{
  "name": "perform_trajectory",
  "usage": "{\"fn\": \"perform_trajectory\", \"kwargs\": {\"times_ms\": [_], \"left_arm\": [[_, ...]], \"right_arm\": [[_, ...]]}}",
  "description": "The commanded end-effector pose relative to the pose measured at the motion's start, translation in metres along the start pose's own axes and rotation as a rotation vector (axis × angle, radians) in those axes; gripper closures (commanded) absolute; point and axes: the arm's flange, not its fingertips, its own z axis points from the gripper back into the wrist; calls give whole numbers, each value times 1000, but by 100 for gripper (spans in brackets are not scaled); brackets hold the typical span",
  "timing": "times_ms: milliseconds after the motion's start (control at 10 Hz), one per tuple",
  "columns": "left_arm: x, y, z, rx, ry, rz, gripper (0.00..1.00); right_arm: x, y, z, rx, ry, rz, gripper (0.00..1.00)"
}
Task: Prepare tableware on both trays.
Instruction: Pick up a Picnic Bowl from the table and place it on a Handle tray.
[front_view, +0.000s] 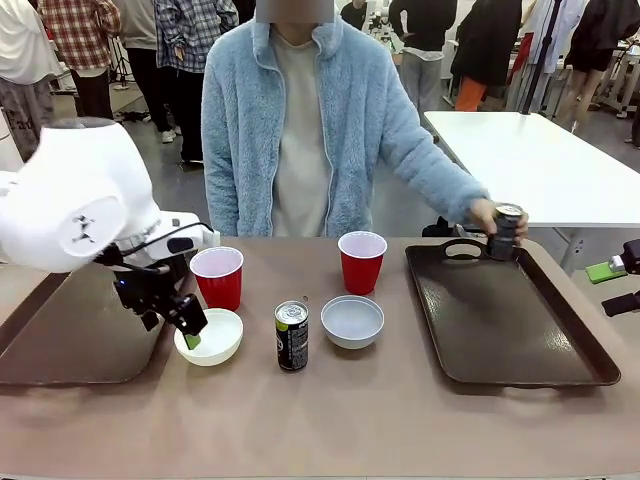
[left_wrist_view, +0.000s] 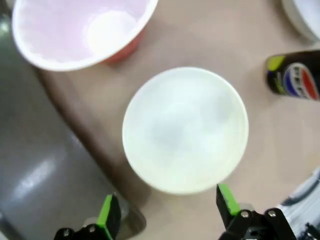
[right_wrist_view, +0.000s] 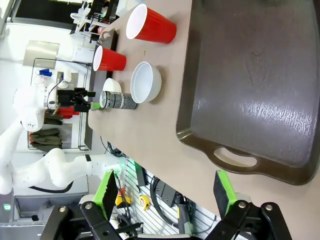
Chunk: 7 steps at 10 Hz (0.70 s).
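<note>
A black, green-padded left gripper (front_view: 188, 332) is seen at eight o'clock; a fluffy blue jacket (front_view: 240, 130) is worn.

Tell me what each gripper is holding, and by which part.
Nothing. The left gripper is open over the white bowl; the right gripper is open beside the tray. The person's hand grips a can by its side.

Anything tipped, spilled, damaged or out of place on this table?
Nothing stands out. Red cups, white bowl, grey bowl and the middle can stand upright on the tabletop, no spill. The person's hand holds a second can upright at the right tray's far edge. The left end effector is open at the white bowl.
</note>
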Motion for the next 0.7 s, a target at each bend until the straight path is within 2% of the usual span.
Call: {"fn": "perform_trajectory", "kwargs": {"times_ms": [0,400,500,600], "left_arm": [[30,0,-12,49,-4,23,0],[54,16,-14,33,-42,46,0],[56,18,-16,39,-37,44,30],[57,19,-16,38,-36,49,53]], "right_arm": [[2,-1,-1,24,-12,3,0],[2,-1,-1,24,-12,3,0],[2,-1,-1,24,-12,3,0],[2,-1,-1,24,-12,3,0]]}}
